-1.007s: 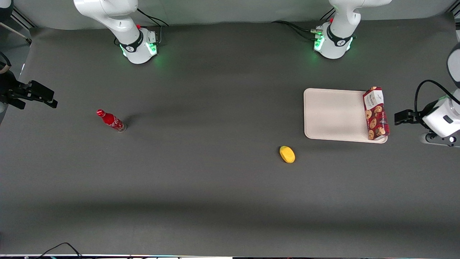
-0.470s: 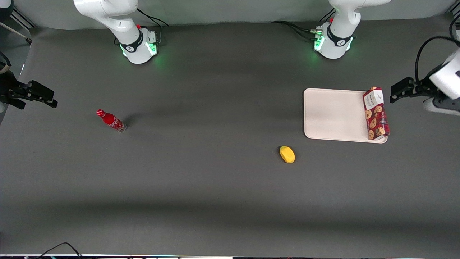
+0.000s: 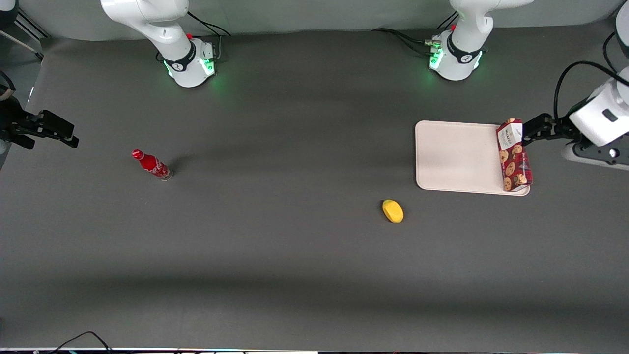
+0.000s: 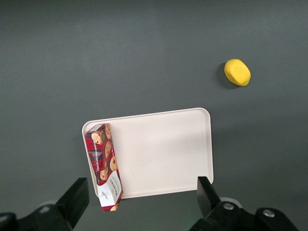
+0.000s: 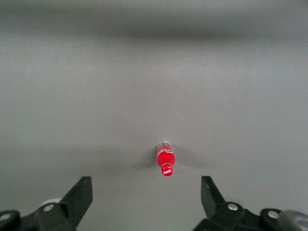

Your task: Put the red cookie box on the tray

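Lying flat along the tray's edge that faces the working arm's end of the table, the red cookie box has its long axis running away from the front camera, white label panel at the end farther from that camera. The wrist view shows the same carton with its label end poking slightly past the tray's rim, so the box sits mostly on the tray with one end overhanging. The rest of the cream tray is bare surface, rounded corners, low rim.

The left gripper hangs above the table just beside the box's label end, toward the working arm's end of the table, not touching the carton. Its two fingers stand wide apart with nothing between them; in the wrist view the fingertips frame the tray and box from above.

A yellow lemon-like object lies on the dark table, nearer the front camera than the tray and well apart from it. A small red bottle stands far off toward the parked arm's end of the table.
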Available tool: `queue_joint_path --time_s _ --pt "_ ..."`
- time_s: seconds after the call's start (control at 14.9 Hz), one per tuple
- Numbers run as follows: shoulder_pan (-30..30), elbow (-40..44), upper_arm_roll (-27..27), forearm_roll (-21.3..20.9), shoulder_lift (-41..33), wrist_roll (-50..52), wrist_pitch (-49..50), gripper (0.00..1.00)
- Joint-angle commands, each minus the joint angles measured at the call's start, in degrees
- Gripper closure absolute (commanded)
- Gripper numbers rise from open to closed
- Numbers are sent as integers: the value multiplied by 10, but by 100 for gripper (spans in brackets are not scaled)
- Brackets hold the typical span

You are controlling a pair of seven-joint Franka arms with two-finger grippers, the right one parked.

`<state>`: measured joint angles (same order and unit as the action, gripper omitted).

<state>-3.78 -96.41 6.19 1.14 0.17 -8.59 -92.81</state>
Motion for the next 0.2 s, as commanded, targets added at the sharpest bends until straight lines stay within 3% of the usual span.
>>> queue_joint_path --time_s 0.0,0.13 --pt "-8 7 11 4 -1 9 -2 0" --pt "-9 17 21 3 3 9 0 0"
